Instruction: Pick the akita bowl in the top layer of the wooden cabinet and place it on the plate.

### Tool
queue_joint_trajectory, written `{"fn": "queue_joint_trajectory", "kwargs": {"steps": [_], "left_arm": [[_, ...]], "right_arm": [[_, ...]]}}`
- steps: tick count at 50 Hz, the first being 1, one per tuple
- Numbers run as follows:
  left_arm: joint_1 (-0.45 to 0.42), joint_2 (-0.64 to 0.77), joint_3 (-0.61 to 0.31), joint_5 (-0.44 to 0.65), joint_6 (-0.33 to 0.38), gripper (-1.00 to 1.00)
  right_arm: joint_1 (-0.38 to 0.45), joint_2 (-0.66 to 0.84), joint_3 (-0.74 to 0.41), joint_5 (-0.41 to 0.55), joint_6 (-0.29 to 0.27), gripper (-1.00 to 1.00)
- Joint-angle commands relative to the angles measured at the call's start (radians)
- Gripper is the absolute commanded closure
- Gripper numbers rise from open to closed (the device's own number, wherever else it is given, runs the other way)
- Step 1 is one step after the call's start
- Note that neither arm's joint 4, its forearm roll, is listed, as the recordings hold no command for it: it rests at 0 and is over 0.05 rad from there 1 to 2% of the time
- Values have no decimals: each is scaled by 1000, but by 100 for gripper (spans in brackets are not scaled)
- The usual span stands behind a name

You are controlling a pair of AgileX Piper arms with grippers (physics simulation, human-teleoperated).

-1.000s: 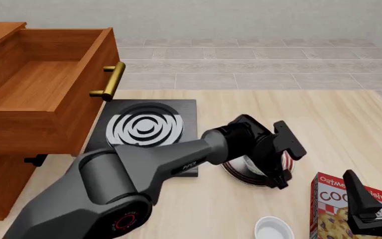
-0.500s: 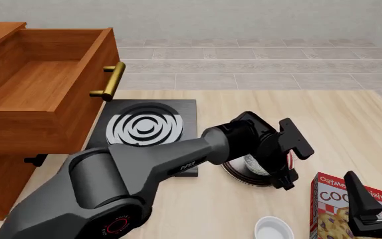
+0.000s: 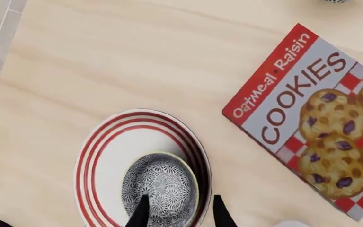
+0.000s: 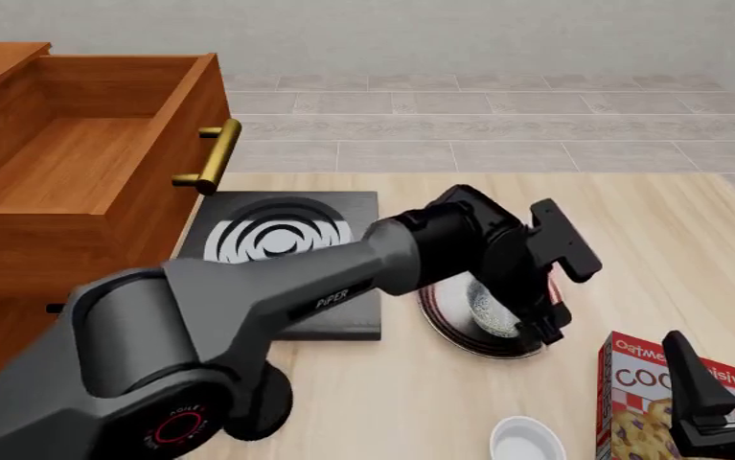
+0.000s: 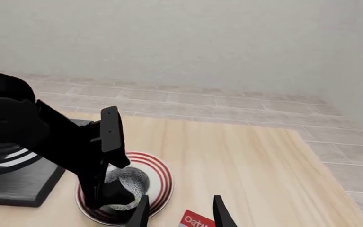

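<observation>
1. The akita bowl (image 3: 161, 189) sits upright on the plate (image 3: 109, 156), off-centre, toward the side of the rim nearest the left gripper's fingers.
2. The plate lies flat on the table (image 4: 674, 240), just right of the black stove (image 4: 278, 247) and a short way left of the cookie box (image 4: 654, 407).
3. The left gripper (image 3: 180, 213) is above the bowl. Its fingers stand narrowly apart, one over the bowl's inside, the other just outside its rim. Contact with the rim cannot be told.
4. The right gripper (image 5: 180, 212) hangs at the near right over the cookie box, fingers parted and holding nothing.
5. The wooden cabinet (image 4: 10, 316) stands at the left. The top layer (image 4: 80, 163) is pulled out, its brass handle (image 4: 214, 158) facing right; its visible floor shows bare wood.
6. A small white bowl (image 4: 526, 443) rests at the near edge, just left of the cookie box.
</observation>
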Motion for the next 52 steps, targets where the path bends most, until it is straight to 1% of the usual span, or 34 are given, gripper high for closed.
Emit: {"fn": "queue_joint_trajectory", "kwargs": {"steps": [1, 22, 23, 28, 34, 43, 52], "left_arm": [[0, -52, 17, 12, -2, -100], [15, -136, 38, 33, 12, -100], [9, -143, 26, 44, -2, -100], [7, -153, 12, 57, -10, -100], [7, -172, 16, 60, -11, -100], [3, -194, 13, 69, -34, -100], [-3, -215, 6, 80, -75, -100]], "right_arm": [[-3, -4, 0, 5, -10, -100], [-13, -16, 0, 17, -22, -100], [-13, -13, 0, 14, -24, -100], [-14, -7, 0, 8, -25, -100], [-16, -6, 0, 6, -28, -100], [-20, -1, 0, 0, -32, -100], [-22, -16, 0, 15, -35, -100]]}}
